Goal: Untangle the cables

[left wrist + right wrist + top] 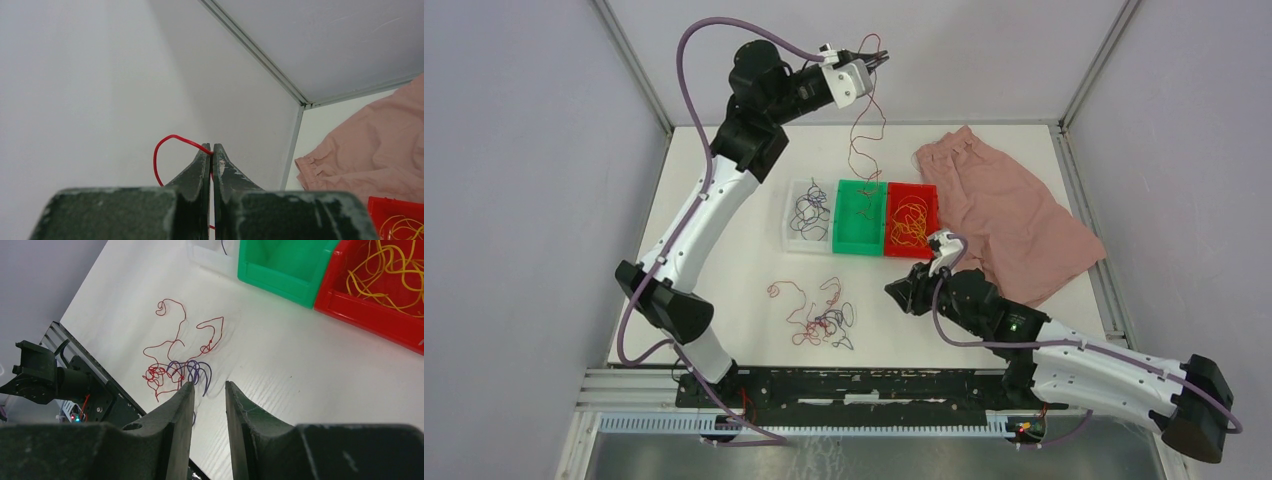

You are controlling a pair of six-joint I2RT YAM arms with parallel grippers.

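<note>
My left gripper (881, 61) is raised high at the back and shut on a red cable (167, 145). That red cable (865, 130) hangs down from it toward the green bin (861, 215). A tangle of red and purple cables (816, 316) lies on the table near the front, also seen in the right wrist view as a tangle (175, 369). My right gripper (208, 385) is open with nothing between its fingers and sits just right of that tangle, above the table. In the top view the right gripper (894, 289) points left.
Three bins stand in a row: a clear bin (809, 213) with purple cables, the green bin, and a red bin (911, 220) with orange-yellow cables (387, 270). A pink cloth (1009, 215) lies at the right. A black rail (864, 385) runs along the near edge.
</note>
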